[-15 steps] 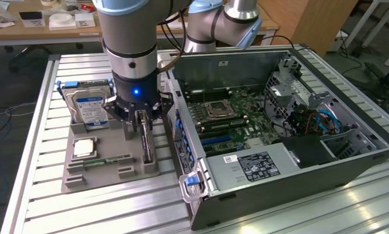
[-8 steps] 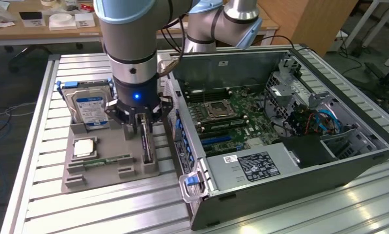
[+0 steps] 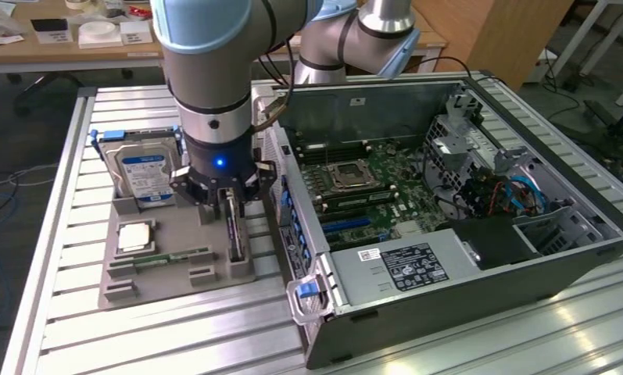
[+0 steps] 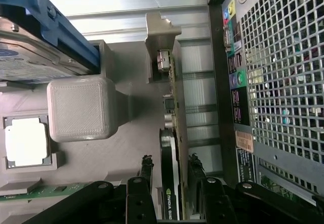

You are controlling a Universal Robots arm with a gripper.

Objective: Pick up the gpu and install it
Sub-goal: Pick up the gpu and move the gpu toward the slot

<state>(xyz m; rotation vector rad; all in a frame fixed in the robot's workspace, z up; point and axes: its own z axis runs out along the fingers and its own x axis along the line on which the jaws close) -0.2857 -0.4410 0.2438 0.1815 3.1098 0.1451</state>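
Observation:
The gpu point(image 3: 235, 236) stands on edge in a slot of the grey holder point(image 3: 176, 285), on the side nearest the computer case. In the wrist view the gpu point(image 4: 168, 148) is a thin card with a black face and a brownish board edge. My gripper point(image 3: 230, 207) points straight down over its upper end. The gripper point(image 4: 170, 167) is open, with one black finger point(image 4: 146, 165) on each side of the card and narrow gaps showing. The card still rests in the holder.
The open computer case point(image 3: 561, 258) lies at the exterior view's right, its motherboard point(image 3: 374, 187) exposed and its rear panel point(image 4: 273, 82) close beside the card. The holder also carries a silver hard drive point(image 3: 145, 176), a processor chip point(image 3: 136, 234) and a green memory stick point(image 3: 176, 258).

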